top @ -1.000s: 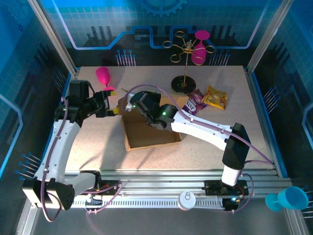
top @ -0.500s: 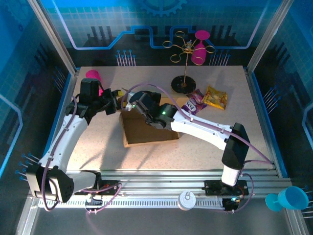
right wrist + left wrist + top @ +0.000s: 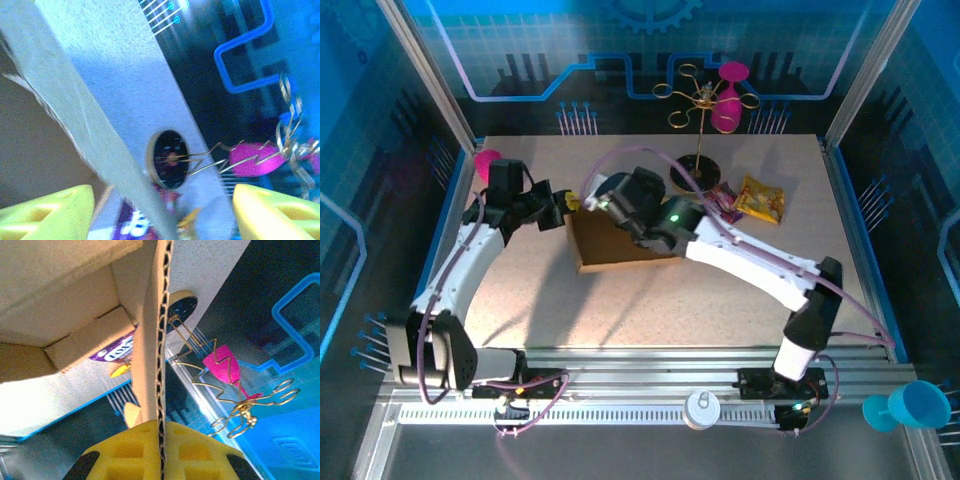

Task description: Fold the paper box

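Left wrist view: the left claw (image 3: 160,442) is pinched tight on the corrugated edge of the paper box (image 3: 149,340). Over on the right wrist, the right claw (image 3: 165,210) stands wide, a cardboard wall passing between its spread fingers (image 3: 55,207). From above, the box sits mid-counter (image 3: 520,290), with both claws at its far left corner.

The speckled beige table (image 3: 620,310) carried a brown cardboard paper box (image 3: 620,250) mid-surface. A black-based gold wire rack (image 3: 692,172), a purple snack packet (image 3: 723,203) and a yellow snack packet (image 3: 761,200) lay near the far edge, and a pink plastic cup (image 3: 487,160) sat at the far-left corner.
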Controlling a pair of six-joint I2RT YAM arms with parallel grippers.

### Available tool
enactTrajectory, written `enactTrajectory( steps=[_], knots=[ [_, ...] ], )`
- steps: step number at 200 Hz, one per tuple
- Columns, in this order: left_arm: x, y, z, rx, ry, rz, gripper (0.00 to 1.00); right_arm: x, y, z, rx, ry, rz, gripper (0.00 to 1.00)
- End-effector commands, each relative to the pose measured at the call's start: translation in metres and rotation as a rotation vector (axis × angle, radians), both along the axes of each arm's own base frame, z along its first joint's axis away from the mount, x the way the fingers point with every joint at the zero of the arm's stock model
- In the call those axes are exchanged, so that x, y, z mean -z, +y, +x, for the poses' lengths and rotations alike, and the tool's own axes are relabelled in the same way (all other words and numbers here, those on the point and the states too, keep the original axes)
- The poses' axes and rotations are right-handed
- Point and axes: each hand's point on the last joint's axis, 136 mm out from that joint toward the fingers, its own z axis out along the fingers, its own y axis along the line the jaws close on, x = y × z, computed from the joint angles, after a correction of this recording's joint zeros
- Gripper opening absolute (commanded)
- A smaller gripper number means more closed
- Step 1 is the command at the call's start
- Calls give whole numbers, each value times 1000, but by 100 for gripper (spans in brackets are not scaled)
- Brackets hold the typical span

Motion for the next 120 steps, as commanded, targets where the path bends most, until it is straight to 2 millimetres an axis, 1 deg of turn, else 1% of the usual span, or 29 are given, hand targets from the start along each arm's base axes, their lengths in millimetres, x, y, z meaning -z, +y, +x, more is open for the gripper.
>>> enactTrajectory(
  steps=[1, 15, 31, 44, 58, 66, 79, 100, 114, 120],
  knots=[
    [-6, 0, -2, 162, -102, 15, 0, -39, -54, -11, 132, 148, 345, 75],
    [-2, 1, -5, 174, -107, 6, 0, -39, -81, -8, 214, 246, 508, 75],
    [6, 0, -7, 176, -108, -13, 0, -32, -107, -1, 309, 358, 721, 73],
    [9, -1, -7, 192, -115, -28, 0, -21, -126, 5, 395, 437, 889, 71],
    [8, -2, -9, 208, -127, -27, 0, -10, -138, 11, 461, 502, 1020, 67],
    [7, -2, -11, 214, -131, -20, 0, -5, -143, 12, 502, 523, 1061, 66],
    [9, -1, -16, 218, -122, -13, 0, 5, -147, 7, 596, 578, 1140, 64],
    [14, -1, -17, 201, -111, -22, 0, 27, -145, -17, 807, 703, 1336, 62],
    [14, 0, -14, 195, -112, -16, 0, 32, -134, -34, 898, 755, 1508, 63],
    [13, 1, -13, 194, -112, -13, 0, 37, -130, -40, 941, 763, 1572, 64]
  ],
)
